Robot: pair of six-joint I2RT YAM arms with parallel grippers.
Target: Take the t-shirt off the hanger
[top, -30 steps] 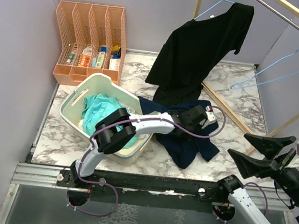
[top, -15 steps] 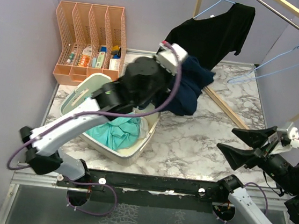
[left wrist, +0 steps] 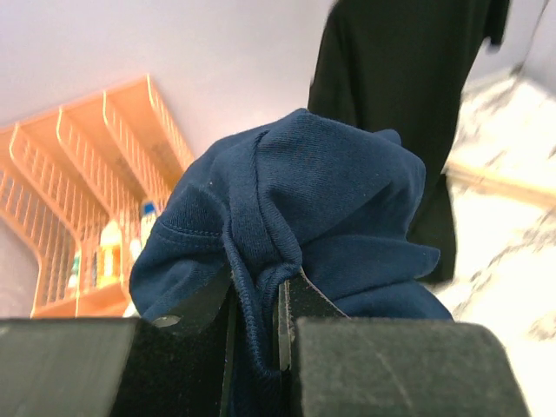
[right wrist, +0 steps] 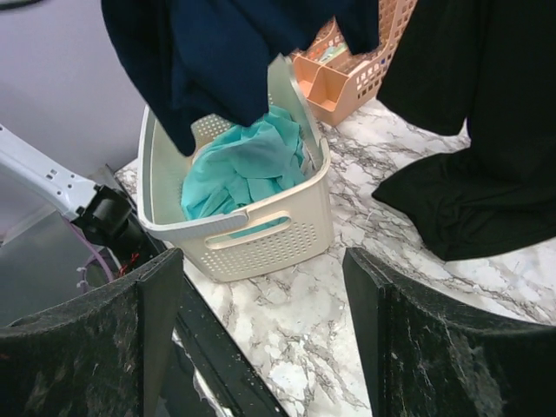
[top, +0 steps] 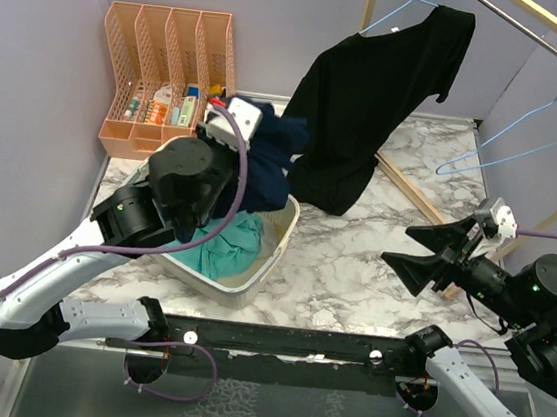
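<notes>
A: Logging the left gripper [left wrist: 259, 304] as pinched tight on a bunched navy blue cotton garment [left wrist: 304, 208], held up above the cream perforated plastic basket [right wrist: 252, 234] with teal cloth [right wrist: 248, 165] inside.

B: Agreed. Logging the right gripper [top: 397, 244] as spread wide, holding nothing, pointed across at that basket.

A: Placing the black short-sleeved t-shirt [top: 373, 88] ahead of the left gripper and off to its right, draped on the pale blue wire hanger [top: 397, 11], hem pooled on the white marble tabletop [top: 351, 277]. Not off the hanger yet.

B: Failure modes?

A: First, a snag: navy folds dangling just beside the black cloth, so any swing rightward with the load clamped could drag both together. Second, a bad drop: letting go too far past the basket rim would probably spill navy cloth onto the marble, under the black hem.

B: Adding a third. Pulling the black t-shirt straight down with one gripper risks catching the collar on a hanger shoulder and unhooking the hanger itself.

A: Noted. Suggest emptying the left gripper first, then working one shoulder at a time.
</notes>
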